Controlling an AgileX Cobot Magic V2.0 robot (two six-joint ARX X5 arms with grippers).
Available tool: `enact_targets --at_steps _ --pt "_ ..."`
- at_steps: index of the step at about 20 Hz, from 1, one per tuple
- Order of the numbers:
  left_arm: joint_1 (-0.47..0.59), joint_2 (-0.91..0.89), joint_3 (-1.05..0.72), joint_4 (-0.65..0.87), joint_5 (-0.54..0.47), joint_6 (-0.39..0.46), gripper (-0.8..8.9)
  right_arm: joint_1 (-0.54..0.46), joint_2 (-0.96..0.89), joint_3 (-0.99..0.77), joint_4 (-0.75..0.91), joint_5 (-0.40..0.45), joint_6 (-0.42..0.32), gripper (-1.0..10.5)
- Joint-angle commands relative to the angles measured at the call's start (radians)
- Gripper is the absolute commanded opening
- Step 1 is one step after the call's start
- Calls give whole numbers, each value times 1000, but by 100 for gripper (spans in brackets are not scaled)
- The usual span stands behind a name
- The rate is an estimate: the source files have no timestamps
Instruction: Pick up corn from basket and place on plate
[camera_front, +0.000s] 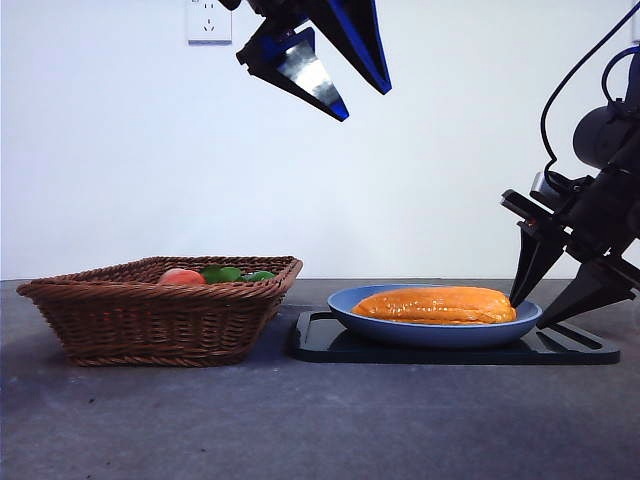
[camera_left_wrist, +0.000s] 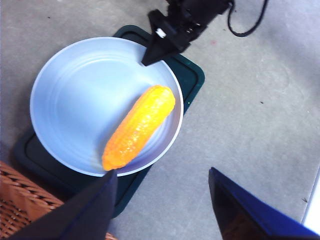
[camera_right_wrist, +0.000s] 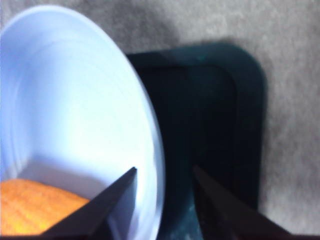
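Observation:
The orange-yellow corn lies flat in the light-blue plate. High above it hangs my left gripper, open and holding nothing. Down at the plate's right edge, my right gripper is open, one jaw inside the rim near the corn's end and the other outside over the tray. The brown wicker basket stands left of the plate.
The plate rests on a flat black tray. A round red-orange fruit and green items show above the basket rim. Grey tabletop surrounds everything; a white wall stands behind.

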Motion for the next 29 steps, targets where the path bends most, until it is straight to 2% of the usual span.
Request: enact_targets --at_steps 1,5,9,14,17,19,23,26,29 --pt "0 3 28 4 -1 -2 300 -7 -31 21 -17 11 -16 199" --pt "10 3 28 5 -1 -2 300 -15 -172 21 -97 41 -51 199" --pt "16 3 28 -2 -1 -3 299 -2 -357 21 -257 40 -147 199" --pt "16 3 28 -27 -1 -3 298 68 -559 21 -500 41 -256 199" --pt "16 3 28 -29 0 -3 278 124 -629 13 -575 41 -264 199" --pt "16 3 28 -40 0 -3 204 166 -665 -18 -576 41 -264 175" --pt "16 3 28 -56 0 -3 22 237 -705 -151 -491 39 -266 -1" --pt "16 3 28 -59 0 -3 6 264 -712 -240 -399 32 -261 2" --pt "16 3 28 -54 0 -3 6 269 -712 -250 -386 33 -258 2"
